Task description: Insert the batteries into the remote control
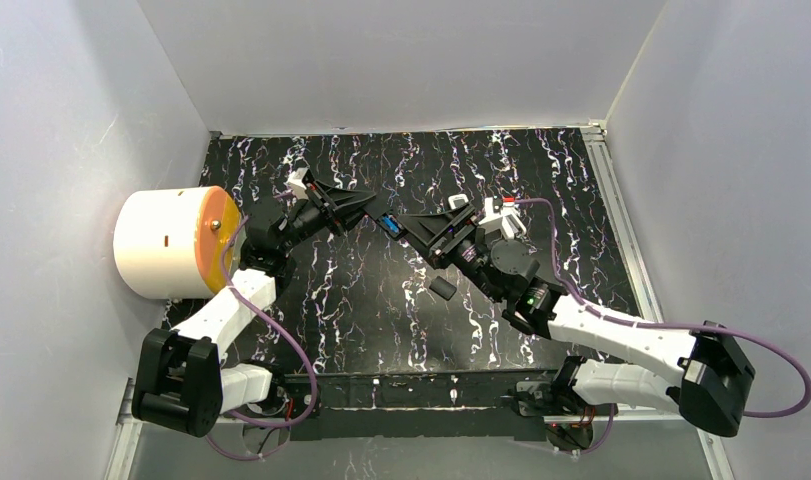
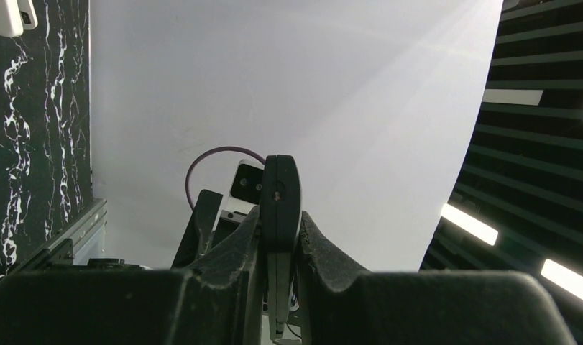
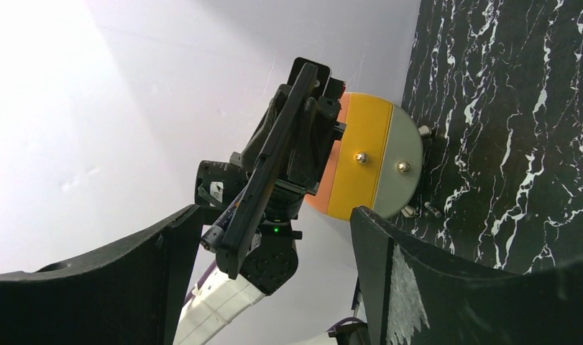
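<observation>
Watching the feed from my desk: the left end effector (image 2: pixel 279 217) is clamped tight on the remote control (image 2: pixel 279 188), holding it up off the bench (image 1: pixel 361 300) with its thin edge facing the wrist cam. There's a blue battery (image 1: pixel 389 227) at the end of the remote nearest the other arm. The right end effector (image 3: pixel 275 213) has its fingers spread wide just beside that end, gripping nothing as far as I can see. A small dark piece (image 1: pixel 441 288) lies on the bench nearer the arm bases, too tiny for me to identify.
</observation>
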